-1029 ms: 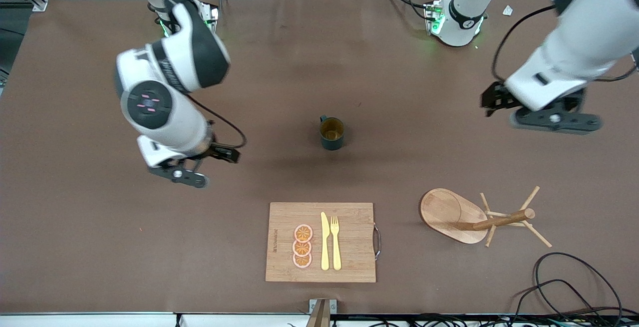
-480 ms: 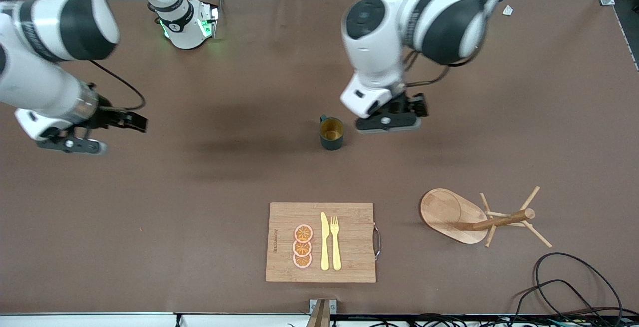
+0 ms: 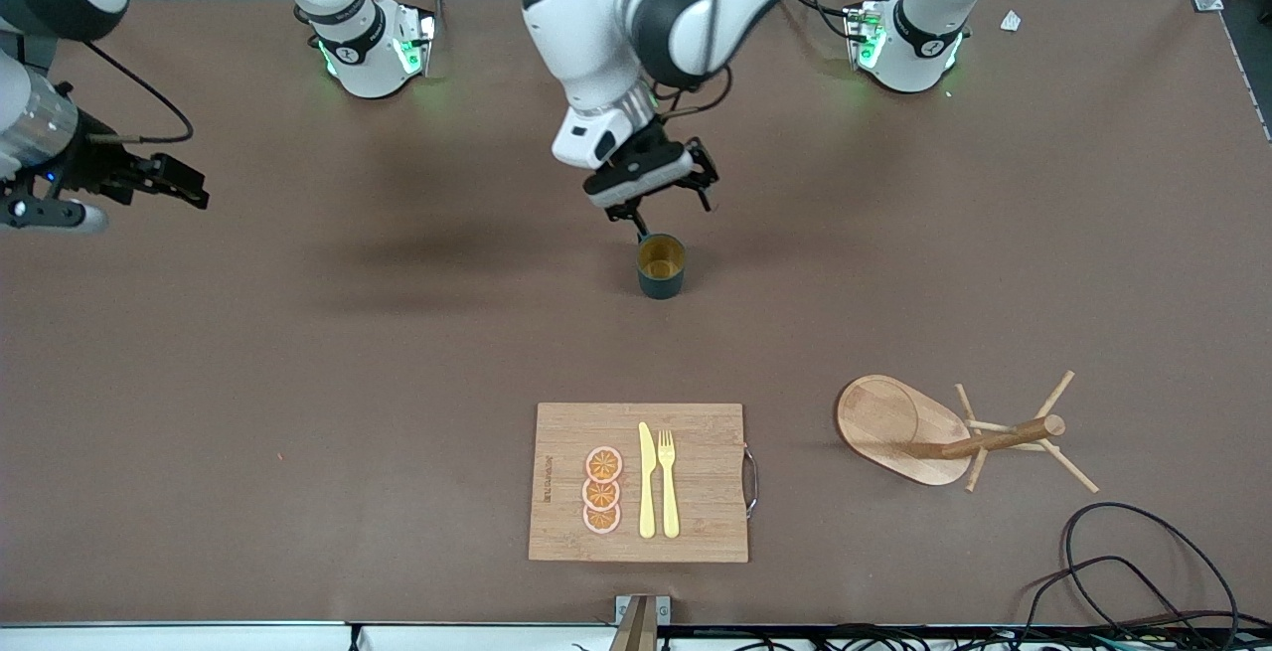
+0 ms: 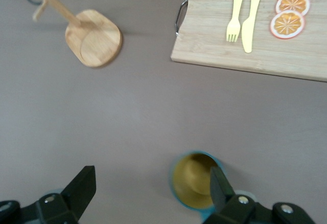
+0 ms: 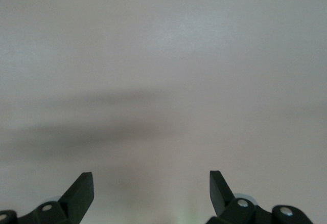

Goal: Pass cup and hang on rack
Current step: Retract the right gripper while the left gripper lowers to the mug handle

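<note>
Left gripper [image 3: 664,202] spread wide well above the cup [image 3: 661,266] rim; right gripper [image 3: 117,196] wide, moving away over bare table edge

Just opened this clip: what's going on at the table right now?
The left gripper is moving, open, well above the cup, which stands upright on the table, not yet gripped. The right gripper is open over bare table at the right arm's end and still moving away. The rack holds nothing; it stands nearer the front camera, toward the left arm's end, beside a cutting board with cutlery and orange slices.
</note>
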{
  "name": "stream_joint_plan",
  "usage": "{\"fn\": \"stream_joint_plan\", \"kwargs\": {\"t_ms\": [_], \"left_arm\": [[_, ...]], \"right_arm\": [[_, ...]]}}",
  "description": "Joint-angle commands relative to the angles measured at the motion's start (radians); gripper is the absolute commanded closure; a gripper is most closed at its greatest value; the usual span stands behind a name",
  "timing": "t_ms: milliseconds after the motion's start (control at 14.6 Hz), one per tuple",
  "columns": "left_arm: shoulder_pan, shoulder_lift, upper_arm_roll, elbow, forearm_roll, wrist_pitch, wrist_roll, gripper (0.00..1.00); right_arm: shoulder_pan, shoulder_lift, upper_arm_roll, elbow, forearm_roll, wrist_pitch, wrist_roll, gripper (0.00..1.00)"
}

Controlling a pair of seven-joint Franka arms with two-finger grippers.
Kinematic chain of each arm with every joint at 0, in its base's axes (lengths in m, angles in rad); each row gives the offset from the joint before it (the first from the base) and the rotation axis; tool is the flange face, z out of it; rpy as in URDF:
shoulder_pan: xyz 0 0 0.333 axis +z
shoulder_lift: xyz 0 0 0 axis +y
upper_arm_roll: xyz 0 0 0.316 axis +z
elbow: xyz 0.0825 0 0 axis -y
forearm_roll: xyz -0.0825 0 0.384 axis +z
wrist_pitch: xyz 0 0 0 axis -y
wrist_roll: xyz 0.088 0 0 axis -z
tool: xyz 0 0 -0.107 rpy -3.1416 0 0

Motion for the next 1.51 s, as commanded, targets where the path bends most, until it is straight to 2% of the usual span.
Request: {"fn": "stream_joint_plan", "kwargs": {"t_ms": [0, 137, 343, 686, 823, 892, 1166, 1441], "left_arm": [[-0.088, 0.047, 0.008, -0.035, 0.089, 0.023, -0.248, 0.01], [-0.134, 0.041, 0.003, -0.13, 0.164, 0.029, -0.414, 0.01], [-0.171, 0.056, -0.007, -0.213, 0.289, 0.069, -0.646, 0.01], [-0.183, 0.187, -0.009, -0.21, 0.528, 0.072, -0.669, 0.07], [-0.18, 0.205, -0.007, -0.207, 0.571, 0.074, -0.674, 0.12], [-0.178, 0.216, -0.007, -0.203, 0.589, 0.081, -0.675, 0.21], [-0.177, 0.256, -0.003, -0.158, 0.614, 0.104, -0.675, 0.32], [-0.177, 0.276, 0.0, -0.158, 0.62, 0.113, -0.675, 0.35]], "right_arm": [[-0.032, -0.096, 0.019, -0.076, -0.053, 0.038, -0.029, 0.0], [-0.032, -0.116, 0.019, -0.116, -0.058, 0.078, -0.031, 0.0], [-0.027, -0.139, 0.022, -0.163, -0.056, 0.115, -0.029, 0.0], [-0.027, -0.141, 0.02, -0.162, -0.056, 0.106, -0.032, 0.0], [-0.029, -0.144, 0.02, -0.163, -0.056, 0.095, -0.032, 0.0], [-0.029, -0.144, 0.02, -0.162, -0.056, 0.095, -0.032, 0.0], [-0.029, -0.144, 0.02, -0.162, -0.056, 0.095, -0.032, 0.0], [-0.03, -0.145, 0.02, -0.162, -0.056, 0.087, -0.051, 0.0]]}}
